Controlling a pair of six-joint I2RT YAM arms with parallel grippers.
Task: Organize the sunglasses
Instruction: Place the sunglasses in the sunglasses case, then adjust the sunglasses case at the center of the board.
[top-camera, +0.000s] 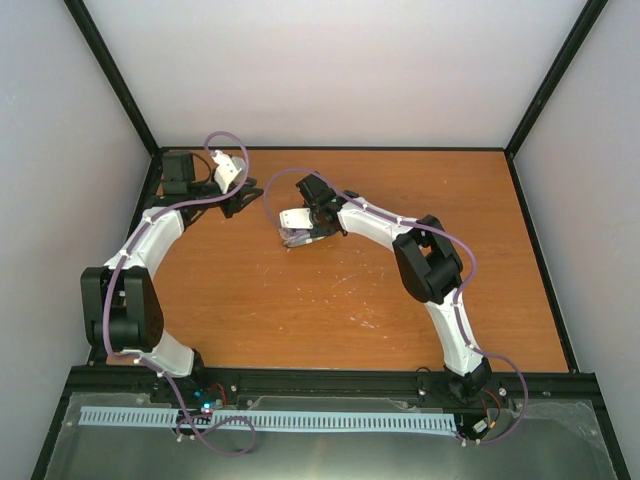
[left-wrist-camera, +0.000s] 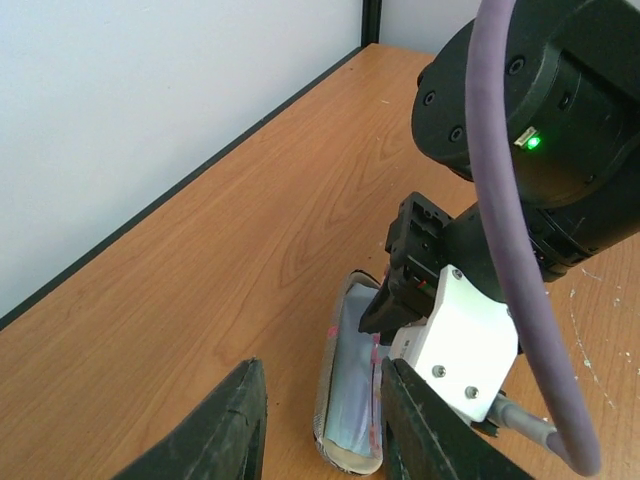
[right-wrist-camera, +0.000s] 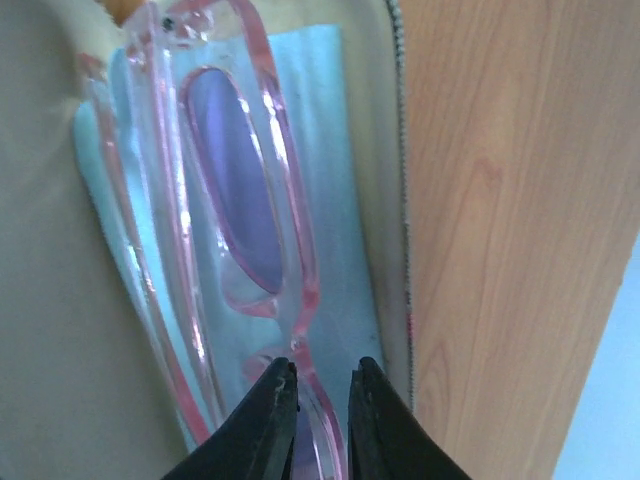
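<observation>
The sunglasses (right-wrist-camera: 240, 200) lie folded inside the open case (left-wrist-camera: 338, 320), on top of the blue cloth (right-wrist-camera: 345, 180). The case sits on the table (top-camera: 300, 330) in its far half, a little left of the middle and nearer the far edge than the near one. The right gripper (right-wrist-camera: 325, 368) is directly over them. Its fingers are drawn almost together with the pink rim at one end of the glasses between them, though whether it is pinching the frame yet, and how firmly, cannot be told. From those fingers the glasses stretch straight away, and their long axis runs along the length of the case, parallel to its zipped edge. Any grip there is therefore across the frame at its near end, not at the middle. The left gripper (left-wrist-camera: 325, 368) is partly open and holds nothing. It hangs toward the far-left corner, near the case but apart from it, and looks along the case with the case's near end showing between its fingers. The right arm is plainly the nearer one and already on the glasses. With the frame lined up with the case, the next move probably only needs the right fingers to finish any closing still left and lift the glasses straight out without dragging the rim sideways. The left arm is then well placed to steady or shut the case.
</observation>
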